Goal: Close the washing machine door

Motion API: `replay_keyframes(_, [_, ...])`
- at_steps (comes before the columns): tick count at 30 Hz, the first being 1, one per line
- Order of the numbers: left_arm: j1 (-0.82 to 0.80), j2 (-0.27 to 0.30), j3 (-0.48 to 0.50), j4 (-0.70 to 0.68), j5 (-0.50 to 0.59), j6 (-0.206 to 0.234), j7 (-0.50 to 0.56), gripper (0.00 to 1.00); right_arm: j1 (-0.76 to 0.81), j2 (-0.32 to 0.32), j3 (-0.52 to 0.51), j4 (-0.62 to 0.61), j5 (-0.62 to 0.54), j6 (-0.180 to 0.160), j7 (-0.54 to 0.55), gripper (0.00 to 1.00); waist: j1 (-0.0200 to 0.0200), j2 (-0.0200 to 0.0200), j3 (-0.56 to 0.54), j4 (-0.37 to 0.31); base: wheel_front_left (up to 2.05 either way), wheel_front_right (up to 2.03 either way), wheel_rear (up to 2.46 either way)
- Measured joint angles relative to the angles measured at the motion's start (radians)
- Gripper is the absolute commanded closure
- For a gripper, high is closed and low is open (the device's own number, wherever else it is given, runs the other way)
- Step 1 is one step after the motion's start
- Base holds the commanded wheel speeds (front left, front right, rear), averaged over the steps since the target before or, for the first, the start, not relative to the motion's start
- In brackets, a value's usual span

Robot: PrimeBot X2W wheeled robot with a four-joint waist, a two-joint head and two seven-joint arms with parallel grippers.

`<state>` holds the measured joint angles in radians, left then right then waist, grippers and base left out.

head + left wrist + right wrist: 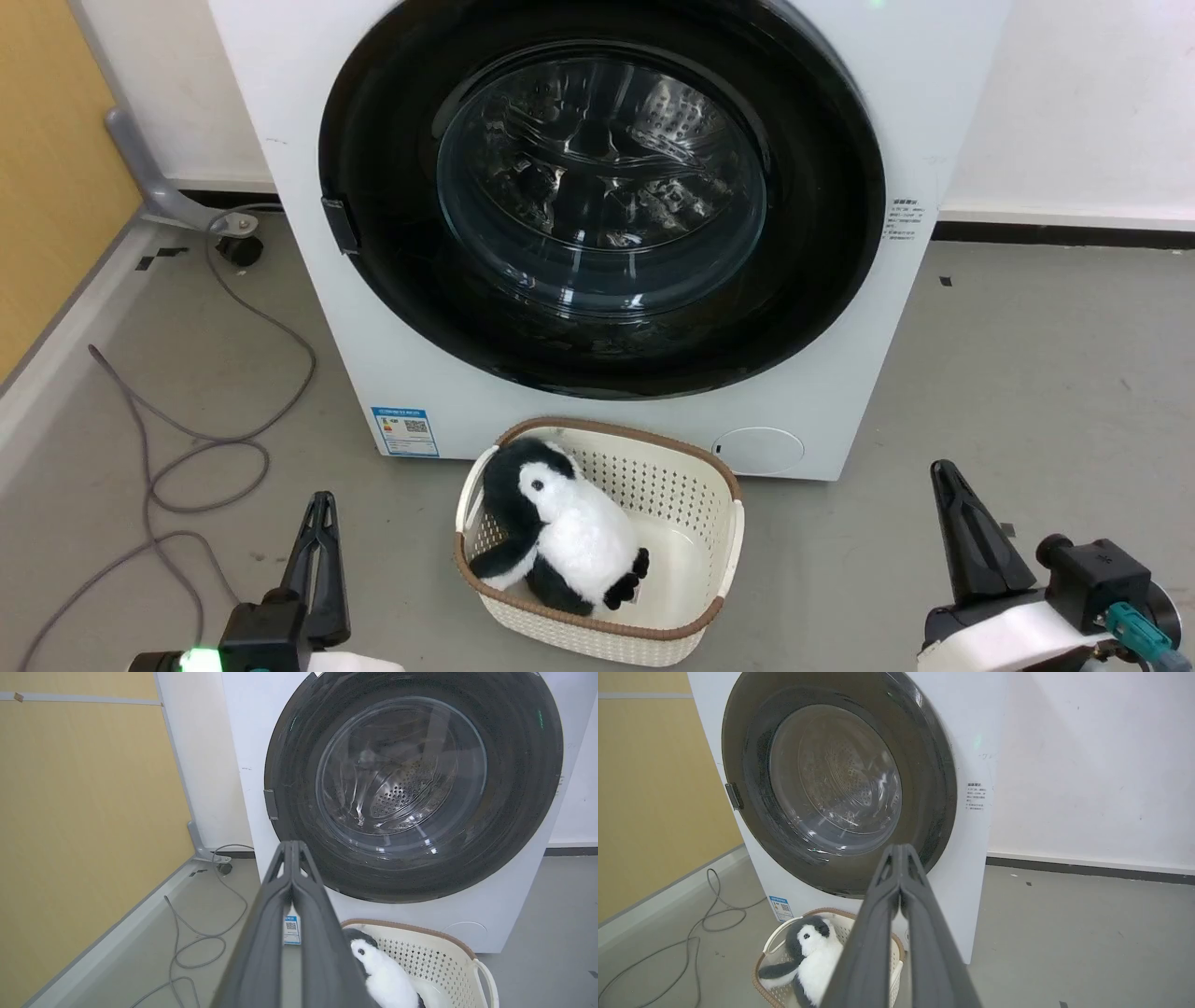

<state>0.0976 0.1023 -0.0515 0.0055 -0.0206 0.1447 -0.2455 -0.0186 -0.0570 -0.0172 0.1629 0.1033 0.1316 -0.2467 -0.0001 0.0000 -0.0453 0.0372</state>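
Observation:
The white washing machine (280,112) stands square in front of me. Its round black-rimmed door (822,233) lies flat against the machine's front, the clear glass bowl showing the steel drum behind it. The same door (299,812) (752,826) appears flush in both wrist views, its small latch tab on the left rim. My left gripper (320,509) hangs low at the lower left, fingers pressed together, well short of the machine. At the lower right my right gripper (945,476) is shut too, holding nothing. Closed fingertips (292,845) (901,848) show in each wrist view.
A cream perforated basket (709,485) with a black-and-white penguin plush (569,532) sits on the grey floor just before the machine, between my grippers. A grey cable (187,439) loops on the floor at left beside a yellow wall panel (47,187). Open floor lies to the right.

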Motion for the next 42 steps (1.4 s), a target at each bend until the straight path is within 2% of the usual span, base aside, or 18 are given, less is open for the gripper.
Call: replay_keyframes(42, [-0.021,-0.018,0.016,-0.001,0.001,-0.051,0.086,1.0,0.0,0.0,0.005,-0.053,-0.027,0.0,0.086,1.0,0.0,0.0,0.016,-0.013,0.0,0.0,0.0])
